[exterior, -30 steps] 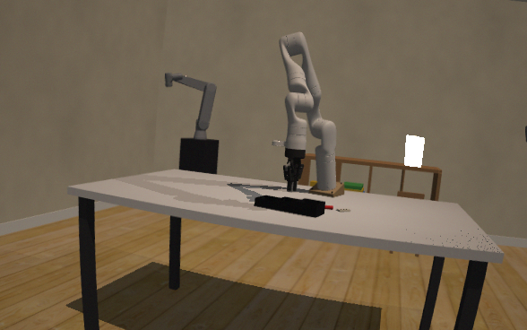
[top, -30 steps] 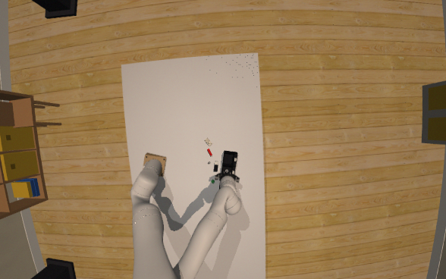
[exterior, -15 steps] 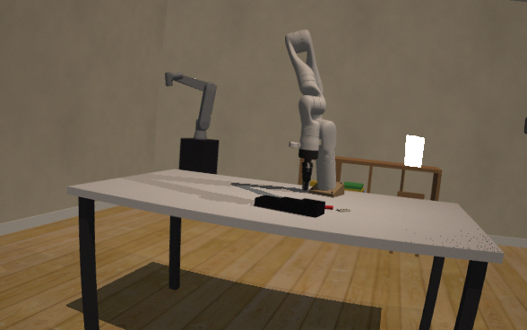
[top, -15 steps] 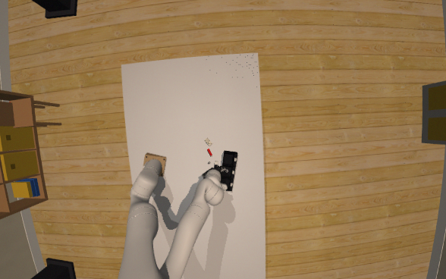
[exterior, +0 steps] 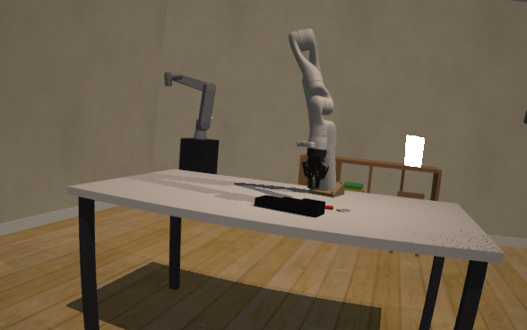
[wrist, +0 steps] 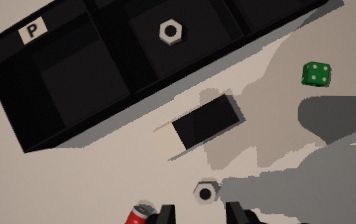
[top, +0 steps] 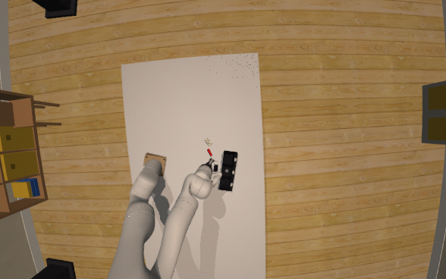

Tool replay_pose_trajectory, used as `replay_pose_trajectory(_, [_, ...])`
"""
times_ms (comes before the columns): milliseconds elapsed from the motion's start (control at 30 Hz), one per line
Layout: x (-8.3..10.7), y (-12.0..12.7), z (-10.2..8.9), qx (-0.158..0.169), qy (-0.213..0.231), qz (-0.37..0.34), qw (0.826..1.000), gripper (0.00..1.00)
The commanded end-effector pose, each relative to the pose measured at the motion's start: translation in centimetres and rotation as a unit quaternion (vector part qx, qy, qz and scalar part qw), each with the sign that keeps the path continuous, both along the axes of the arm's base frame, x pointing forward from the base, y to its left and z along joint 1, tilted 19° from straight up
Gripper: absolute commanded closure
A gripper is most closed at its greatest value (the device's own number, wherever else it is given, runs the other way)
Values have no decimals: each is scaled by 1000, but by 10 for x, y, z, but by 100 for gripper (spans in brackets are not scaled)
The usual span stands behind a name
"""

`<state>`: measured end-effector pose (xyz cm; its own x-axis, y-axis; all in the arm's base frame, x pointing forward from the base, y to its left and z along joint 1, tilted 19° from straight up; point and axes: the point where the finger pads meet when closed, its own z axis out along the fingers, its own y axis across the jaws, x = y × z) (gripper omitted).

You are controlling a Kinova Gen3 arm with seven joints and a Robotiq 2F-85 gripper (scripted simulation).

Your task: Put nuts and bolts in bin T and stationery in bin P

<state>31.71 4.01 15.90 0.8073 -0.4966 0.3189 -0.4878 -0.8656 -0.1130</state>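
A black row of bins (wrist: 150, 60) lies on the table; it also shows in the overhead view (top: 228, 170) and the side view (exterior: 289, 205). The compartment marked P (wrist: 32, 31) is empty. The one beside it holds a grey nut (wrist: 170, 31); its label is out of view. A black and white eraser (wrist: 197, 125) lies beside the bins. A second grey nut (wrist: 206, 192) lies on the table under my gripper (wrist: 202, 214) (exterior: 315, 179), which is open and empty above the table. A red cylinder (wrist: 135, 215) lies beside the left finger.
A green die (wrist: 316, 74) lies to the right near the bins. A small beige thing (top: 208, 142) lies beyond the red cylinder (top: 208, 152). The arm's wooden base (top: 155, 161) stands at the table's edge. The arm's shadow covers the lower right of the wrist view.
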Motion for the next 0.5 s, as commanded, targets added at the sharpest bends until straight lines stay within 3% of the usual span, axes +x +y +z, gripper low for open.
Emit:
replay_pose_trajectory(0, [-3,-4,-1,-21,14,74,997,69])
replay_pose_trajectory(100, [-3,-4,-1,-44,18,140,989,69])
replay_pose_trajectory(167, [-3,-4,-1,-44,18,140,989,69])
replay_pose_trajectory(300, [-3,-4,-1,-77,25,240,967,69])
replay_pose_trajectory(467, [-2,-3,-1,-73,21,241,967,69])
